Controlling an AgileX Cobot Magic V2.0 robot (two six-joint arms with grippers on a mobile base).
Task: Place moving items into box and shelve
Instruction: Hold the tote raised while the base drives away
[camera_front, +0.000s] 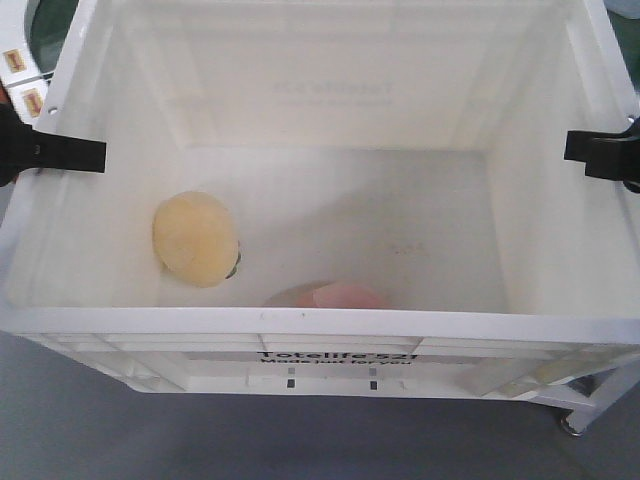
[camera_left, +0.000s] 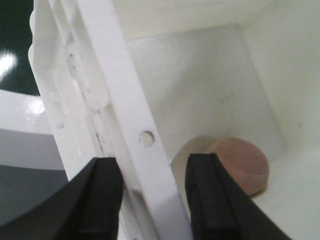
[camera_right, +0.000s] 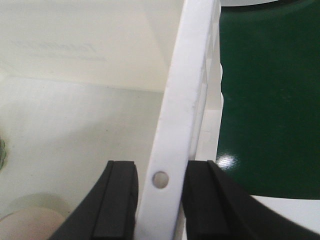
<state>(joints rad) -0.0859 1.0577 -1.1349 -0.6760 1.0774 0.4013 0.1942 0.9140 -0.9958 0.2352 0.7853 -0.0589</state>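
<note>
A white plastic box (camera_front: 320, 325) fills the front view. Inside lie a pale yellow round item (camera_front: 195, 238) at the left and a pink ball (camera_front: 330, 296) by the near wall. My left gripper (camera_front: 60, 150) is shut on the box's left rim (camera_left: 150, 175), one finger on each side of the wall. My right gripper (camera_front: 600, 155) is shut on the right rim (camera_right: 167, 150) in the same way. The ball also shows in the left wrist view (camera_left: 242, 165) and, partly, in the right wrist view (camera_right: 27, 225).
A dark green surface lies outside the box on both sides (camera_right: 270, 100) (camera_left: 15, 45). Grey floor (camera_front: 100, 430) is below the box's near wall. A white frame with a caster (camera_front: 575, 420) shows at the lower right.
</note>
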